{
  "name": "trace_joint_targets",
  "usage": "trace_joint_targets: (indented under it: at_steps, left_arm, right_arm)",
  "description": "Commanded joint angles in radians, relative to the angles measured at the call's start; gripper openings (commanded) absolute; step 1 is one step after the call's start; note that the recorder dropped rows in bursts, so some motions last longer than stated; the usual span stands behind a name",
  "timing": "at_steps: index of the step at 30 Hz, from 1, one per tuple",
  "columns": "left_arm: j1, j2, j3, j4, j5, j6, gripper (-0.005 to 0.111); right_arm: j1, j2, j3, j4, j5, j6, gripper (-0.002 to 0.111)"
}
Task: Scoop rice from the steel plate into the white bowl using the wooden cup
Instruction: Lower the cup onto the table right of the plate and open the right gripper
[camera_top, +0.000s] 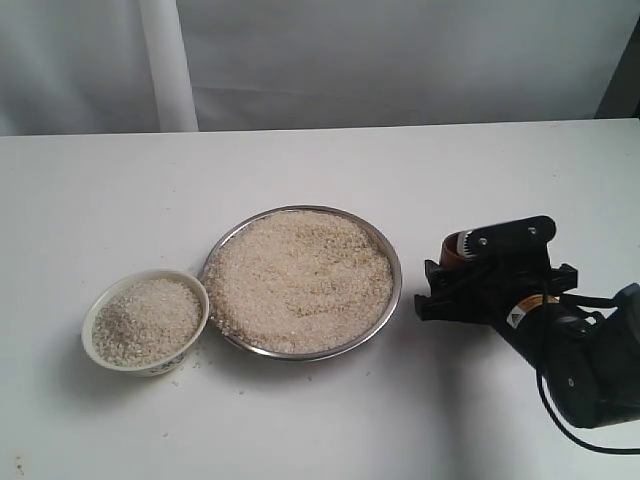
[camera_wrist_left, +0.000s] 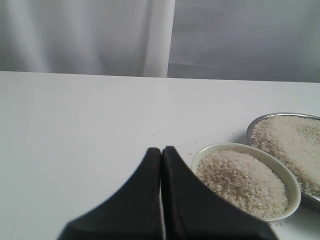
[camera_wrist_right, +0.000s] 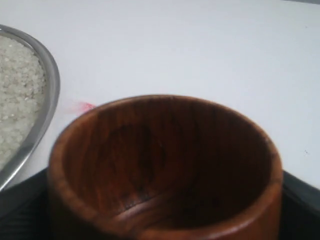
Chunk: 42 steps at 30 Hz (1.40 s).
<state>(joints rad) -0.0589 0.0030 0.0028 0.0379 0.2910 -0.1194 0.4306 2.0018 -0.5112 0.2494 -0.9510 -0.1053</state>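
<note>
Here the right hand grips the wooden cup, near the steel plate spread with rice on the bench. The white bowl, just beside the plate's other edge, holds rice too. The left hand is closed, fingers together, near the bowl

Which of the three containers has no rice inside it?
The wooden cup, standing apart to the right of the dishes: its dark inside is empty. The steel plate and the white bowl are both filled with rice.
</note>
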Motion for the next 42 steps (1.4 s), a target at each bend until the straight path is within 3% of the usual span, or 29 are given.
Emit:
trace_joint_targets:
  at_steps: [1,17,21,26,30,42]
  left_arm:
    - [-0.004,-0.003,-0.003,-0.005,-0.006,-0.004,0.000]
    - [-0.004,-0.003,-0.003,-0.005,-0.006,-0.004,0.000]
    - [-0.004,-0.003,-0.003,-0.005,-0.006,-0.004,0.000]
    - [-0.004,-0.003,-0.003,-0.005,-0.006,-0.002,0.000]
    - [-0.004,-0.003,-0.003,-0.005,-0.006,-0.002,0.000]
    - [-0.004,-0.003,-0.003,-0.005,-0.006,-0.005,0.000]
  right_arm:
    - [-0.003,-0.003,-0.003,0.004,0.022,-0.004,0.000]
    - [-0.003,-0.003,-0.003,0.002,0.040,-0.004,0.002]
    - [-0.003,-0.003,-0.003,0.002,0.032,-0.004,0.021]
    - [-0.003,-0.003,-0.003,0.002,-0.016,-0.004,0.065]
    - [-0.003,-0.003,-0.003,0.002,-0.031,-0.004,0.090]
    - [-0.003,-0.003,-0.003,0.002,-0.035,-0.004,0.093]
